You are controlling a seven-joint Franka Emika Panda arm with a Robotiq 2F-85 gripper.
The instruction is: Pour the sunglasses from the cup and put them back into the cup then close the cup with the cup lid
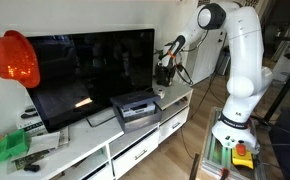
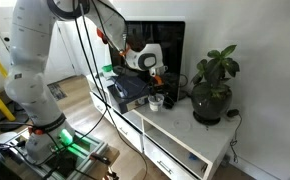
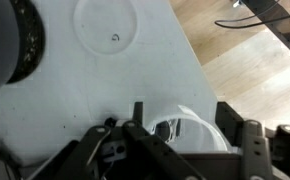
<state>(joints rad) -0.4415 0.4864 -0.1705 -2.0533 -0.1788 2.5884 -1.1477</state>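
**Supervisor:** State of the gripper [image 3: 182, 118]?

**Inspector:** Released. In the wrist view its two fingers [image 3: 137, 112] stand well apart near the bottom edge. They are not clamped on anything.

**Supervisor:** Location of the cup?

**Inspector:** The cup [image 3: 197, 122] stands upright on the white cabinet top [image 3: 75, 90], directly under the gripper. Its pale rim shows as an arc between the spread fingers. I cannot tell whether either finger touches the rim. In an exterior view the cup [image 2: 157, 101] sits just below the gripper [image 2: 153, 78], near the front edge of the cabinet [image 2: 185, 135].

**Supervisor:** The sunglasses?

**Inspector:** Something dark shows inside the rim in the wrist view. It is too blurred to identify.

**Supervisor:** The cup lid?

**Inspector:** A clear round cup lid [image 3: 105, 30] lies flat on the cabinet top, well apart from the cup and off it.

**Supervisor:** Surroundings?

**Inspector:** A potted plant [image 2: 213, 85] stands beside the cup, on the side away from the arm. A grey box-shaped device [image 2: 125, 90] sits on the opposite side. A television [image 1: 90, 70] stands at the back of the cabinet, with the gripper [image 1: 166, 68] at its edge. Wooden floor [image 3: 235, 50] shows past the cabinet edge in the wrist view.
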